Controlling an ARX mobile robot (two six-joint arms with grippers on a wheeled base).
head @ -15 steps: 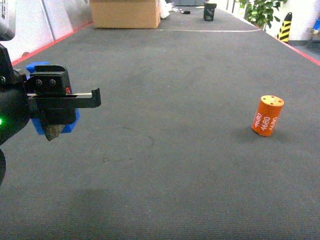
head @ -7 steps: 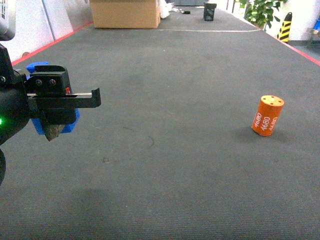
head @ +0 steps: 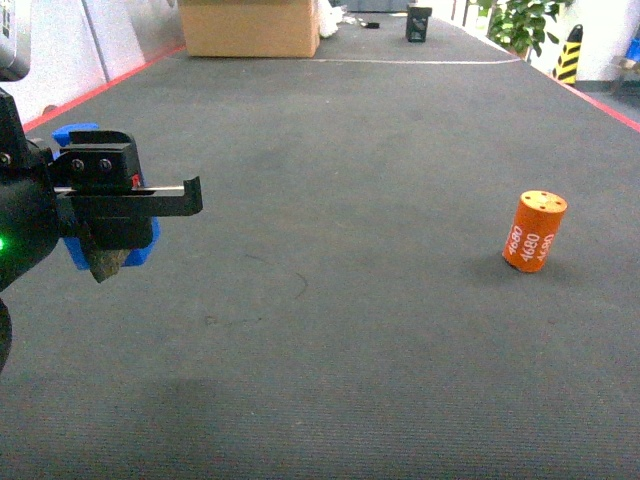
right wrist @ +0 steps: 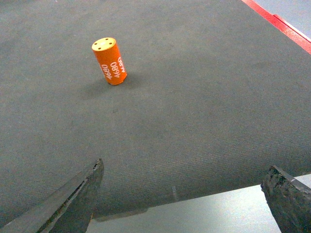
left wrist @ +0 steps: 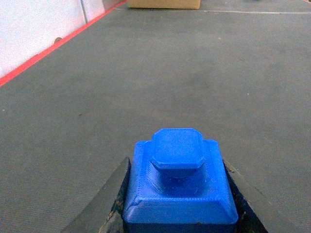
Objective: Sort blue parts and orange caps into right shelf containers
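Head view: the left gripper (head: 125, 235) hangs over the grey mat (head: 350, 330), far left of the orange cap (head: 534, 231), clamping a blue part (head: 140, 245).

Left wrist view: the part (left wrist: 180, 187) sits squeezed between both fingers (left wrist: 107, 204).

Right wrist view: the right gripper (right wrist: 187, 204) gapes wide, holding nothing, with the cap (right wrist: 110, 61) well ahead, upright on the mat.

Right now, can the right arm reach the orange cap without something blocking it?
Probably yes. The right gripper is open and empty, and only bare grey floor lies between it and the upright orange cap. Whether the arm stretches that far cannot be told.
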